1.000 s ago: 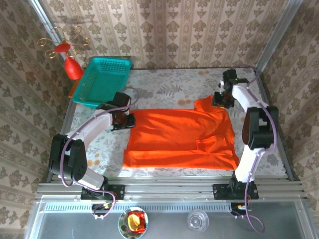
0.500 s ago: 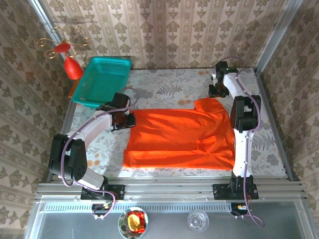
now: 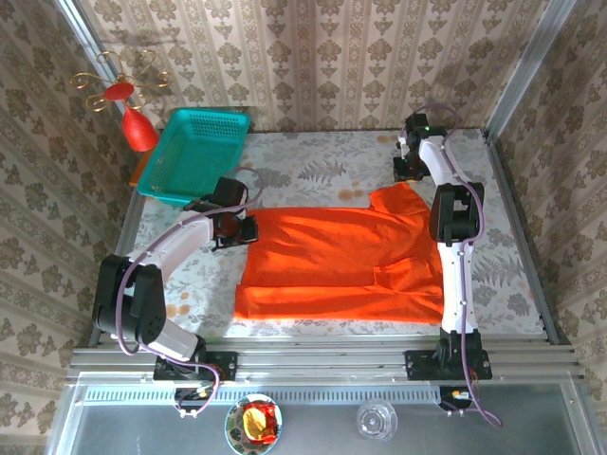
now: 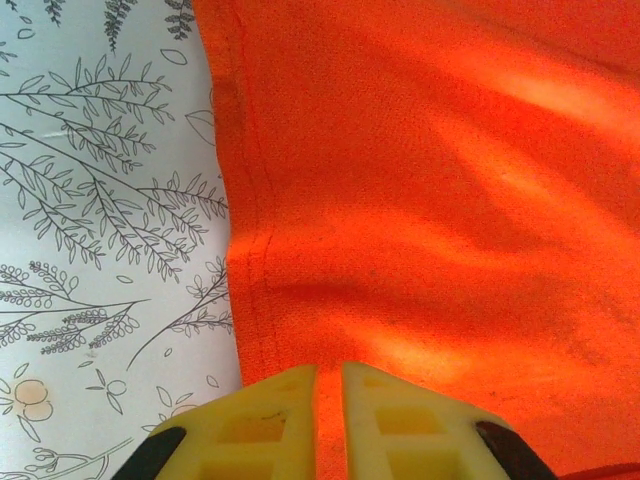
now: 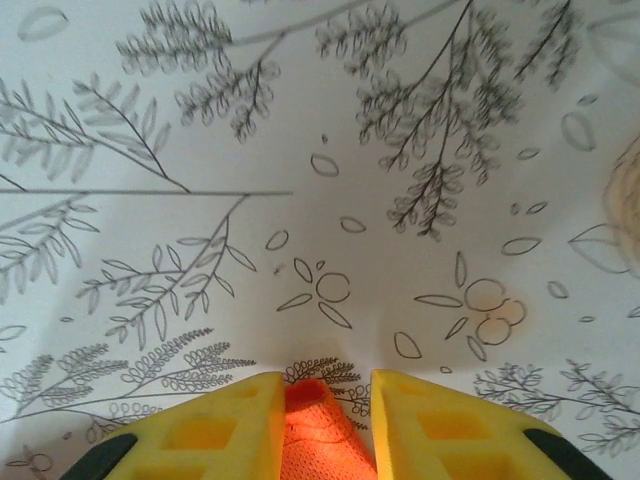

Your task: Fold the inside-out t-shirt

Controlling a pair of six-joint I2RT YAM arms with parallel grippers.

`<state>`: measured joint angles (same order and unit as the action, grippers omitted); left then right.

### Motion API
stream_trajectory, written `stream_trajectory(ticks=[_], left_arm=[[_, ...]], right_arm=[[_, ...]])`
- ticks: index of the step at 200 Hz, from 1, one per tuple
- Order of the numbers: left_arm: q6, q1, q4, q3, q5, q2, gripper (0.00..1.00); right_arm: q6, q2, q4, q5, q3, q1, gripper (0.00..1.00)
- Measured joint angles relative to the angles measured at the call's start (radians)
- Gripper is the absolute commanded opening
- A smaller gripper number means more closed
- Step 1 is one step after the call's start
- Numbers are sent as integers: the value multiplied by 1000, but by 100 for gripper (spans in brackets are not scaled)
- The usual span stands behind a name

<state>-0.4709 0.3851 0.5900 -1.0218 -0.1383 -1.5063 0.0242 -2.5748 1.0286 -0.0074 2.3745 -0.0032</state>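
Orange-red, the t-shirt (image 3: 341,261) is spread flat across the middle of the table (image 3: 303,156), its long side running left to right. The left arm is bent low over the table's left half, and the left gripper (image 3: 234,230) hangs partly open above the stitched hem at the shirt's far left corner. The right arm is stretched toward the far right, where the right gripper (image 3: 410,171) is set at a jutting shirt corner. A tuft of fabric is seen between its yellow fingers (image 5: 220,420), but whether it is pinched cannot be told. The table is covered in pale cloth printed with leafy sprigs. A teal basket (image 3: 194,152) is tilted at the far left, with a red ornament (image 3: 133,118) beside it. The walls (image 3: 332,57) are papered in a damask pattern.
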Motion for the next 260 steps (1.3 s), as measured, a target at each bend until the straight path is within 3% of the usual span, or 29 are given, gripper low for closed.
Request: stream_trajectory(ticks=[41,66,99,168,260], left_arm=[[0,-7,1,13,5,0,15],[1,-21,0,12,8,0,16],[21,-35,8,-55,26,-35,20],[109,-48,16,-309,105,-270,26],[174,-48,138,-597,233,-566,32]], right_arm=[[2,-7,5,2,0,7,7],[-3,-1,3,17,-5,9,2],[-15,73,-12,40,-98,9,1],[-53,314,-67,52,-266,9,0],[-103,330,-87,124,-335,6,0]])
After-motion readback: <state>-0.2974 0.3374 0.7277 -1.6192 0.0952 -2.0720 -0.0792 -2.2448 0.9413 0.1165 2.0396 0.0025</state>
